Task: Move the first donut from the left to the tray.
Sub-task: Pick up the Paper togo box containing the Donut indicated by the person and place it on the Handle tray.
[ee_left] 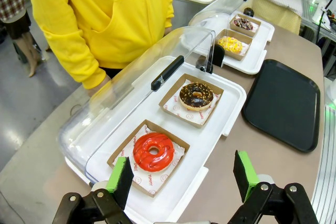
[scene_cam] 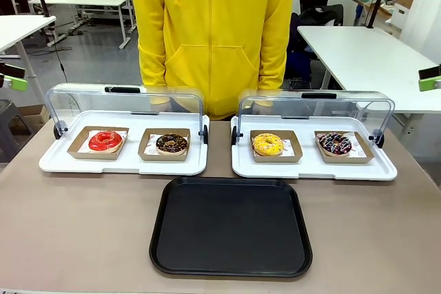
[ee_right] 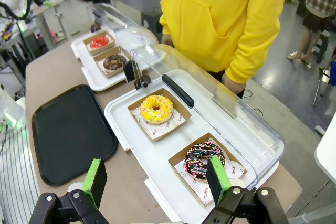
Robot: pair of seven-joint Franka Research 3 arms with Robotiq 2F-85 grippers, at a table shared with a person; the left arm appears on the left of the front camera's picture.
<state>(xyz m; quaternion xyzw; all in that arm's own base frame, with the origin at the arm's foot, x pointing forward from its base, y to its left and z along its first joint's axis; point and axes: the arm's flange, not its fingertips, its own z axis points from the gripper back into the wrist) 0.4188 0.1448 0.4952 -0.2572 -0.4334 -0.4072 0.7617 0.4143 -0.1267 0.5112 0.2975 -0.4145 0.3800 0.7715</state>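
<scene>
Spread and empty, my left tool (ee_left: 184,179) hangs near the red donut (ee_left: 153,151) in its holder (ee_left: 127,144) on the left white tray (ee_left: 231,98). It looks light and soft with sticky icing, so I'd pinch the holder's rims.

Bright, even indoor light — faint shadows, sheen on the clear lids (scene_cam: 96,103), wrist-view edges bowed.

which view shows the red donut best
The left wrist view: the red donut lies close in front of the camera, with its icing and hole plain to see. The front view shows it smaller, at the far left. The right wrist view shows it tiny and far off.
</scene>
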